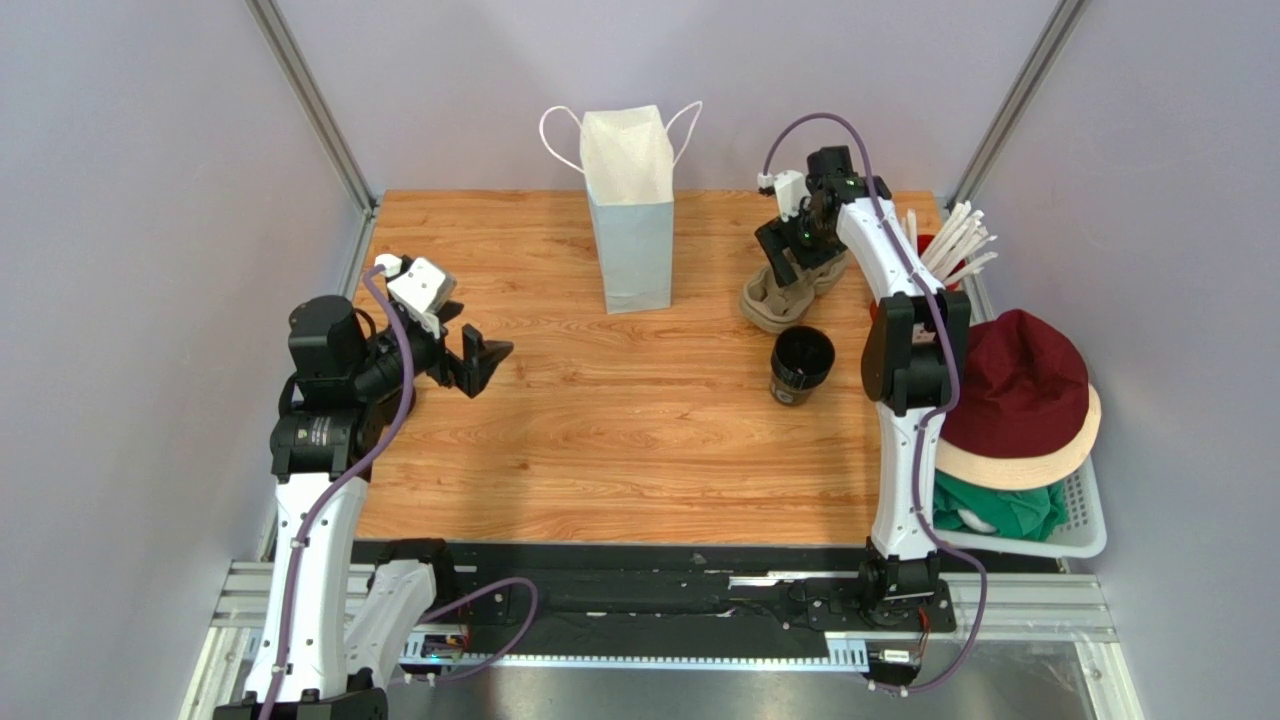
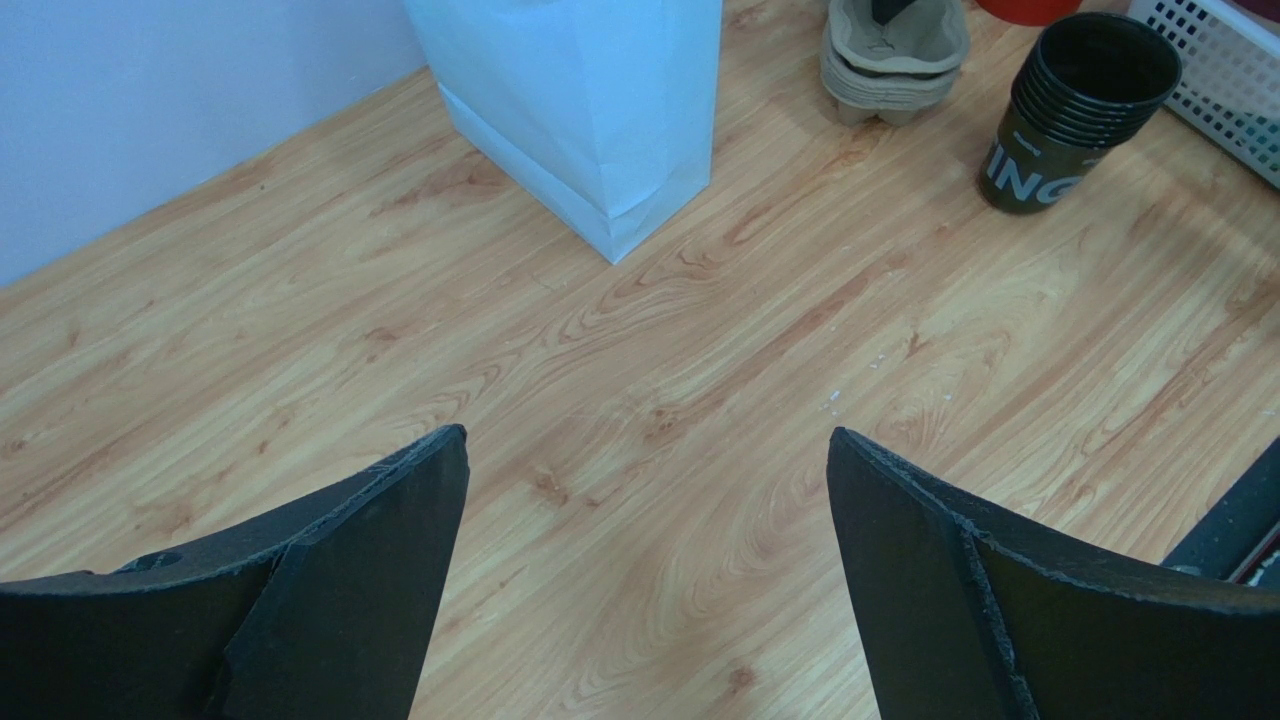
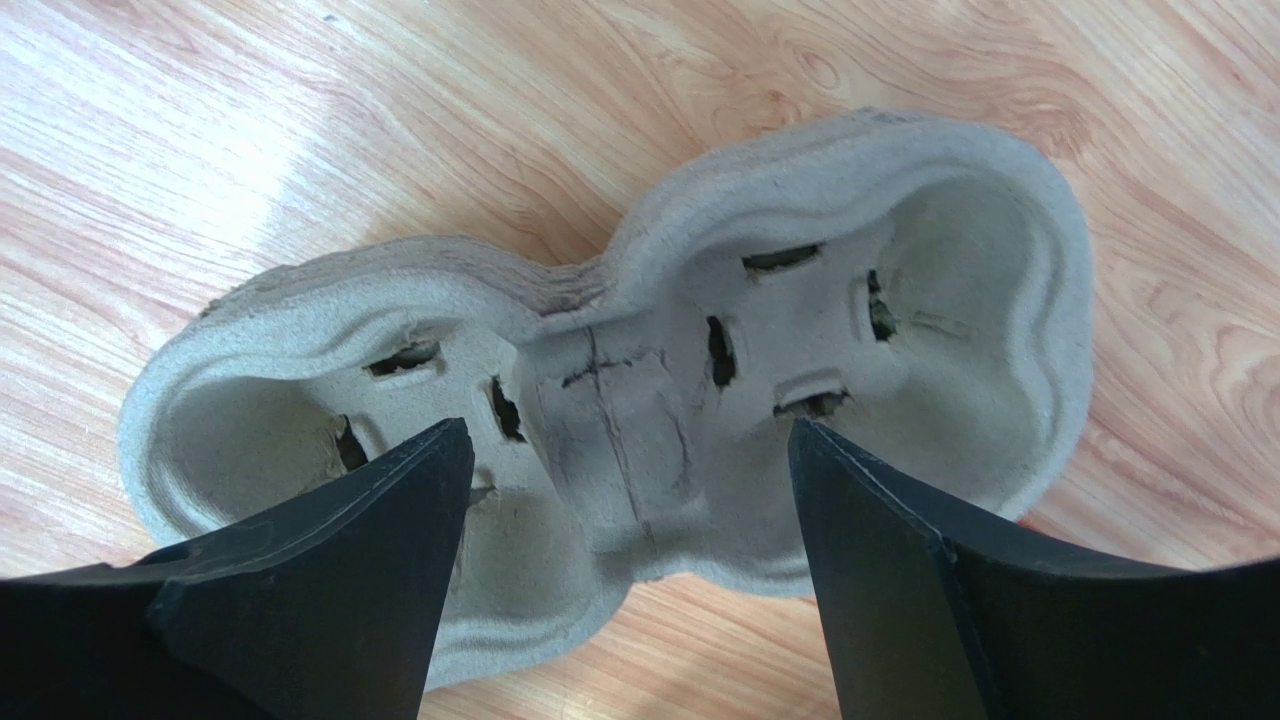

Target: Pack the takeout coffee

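Black cup (image 1: 801,363) upright on table (image 1: 601,450), 6 o'clock of carrier (image 1: 777,305), 4 o'clock of bag (image 1: 633,210), right gripper (image 3: 624,435) spread wide above carrier's centre, nothing held, left gripper (image 2: 646,438) wide, empty, far off at cup's 9 o'clock

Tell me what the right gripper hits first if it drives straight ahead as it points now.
The brown pulp cup carrier: the open right gripper aims at the bridge between its two wells, likely touching there first.
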`<state>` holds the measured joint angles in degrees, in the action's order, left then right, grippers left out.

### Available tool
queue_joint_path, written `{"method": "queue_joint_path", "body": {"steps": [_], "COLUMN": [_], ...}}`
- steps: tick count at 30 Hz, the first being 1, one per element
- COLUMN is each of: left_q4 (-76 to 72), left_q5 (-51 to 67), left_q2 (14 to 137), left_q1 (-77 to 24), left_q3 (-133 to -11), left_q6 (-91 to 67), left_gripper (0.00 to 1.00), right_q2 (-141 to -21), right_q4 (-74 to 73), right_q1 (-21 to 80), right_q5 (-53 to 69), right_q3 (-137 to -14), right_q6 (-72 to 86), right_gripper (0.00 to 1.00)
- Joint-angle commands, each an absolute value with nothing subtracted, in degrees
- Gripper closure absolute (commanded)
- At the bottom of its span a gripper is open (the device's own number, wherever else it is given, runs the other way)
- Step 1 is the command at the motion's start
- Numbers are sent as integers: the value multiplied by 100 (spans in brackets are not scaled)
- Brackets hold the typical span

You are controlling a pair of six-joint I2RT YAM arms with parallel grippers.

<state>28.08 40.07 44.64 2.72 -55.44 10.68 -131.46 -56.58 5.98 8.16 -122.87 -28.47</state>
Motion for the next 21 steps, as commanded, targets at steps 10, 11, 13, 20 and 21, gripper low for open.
{"method": "queue_joint_path", "body": {"steps": [10, 11, 13, 20, 21], "left_q4": [2760, 2768, 2777, 2768, 2777], "left_q5": [4069, 4069, 4069, 4069, 4069], "left_q2": [4474, 4465, 4474, 4456, 4456], "left_q1": [308, 299, 299, 299, 308], "left_q3": [-5607, -5616, -5616, -5616, -5616], "left_q6": [1090, 1090, 1090, 1081, 1081], "left_gripper": [3, 3, 3, 3, 3], "right_q2": [-13219, -13201, -13166, -13131, -13131], "right_q4": [-5098, -5098, -5063, -5054, -5054], "right_q1": [624, 624, 624, 598, 606], "right_q5": [1151, 1169, 1178, 1160, 1169], "right_q3": [-12165, -12121, -12033, -11936, -11927], "right_q6": [-3032, -3050, -3067, -3120, -3111], "right_gripper": [26, 27, 31, 35, 37]}}
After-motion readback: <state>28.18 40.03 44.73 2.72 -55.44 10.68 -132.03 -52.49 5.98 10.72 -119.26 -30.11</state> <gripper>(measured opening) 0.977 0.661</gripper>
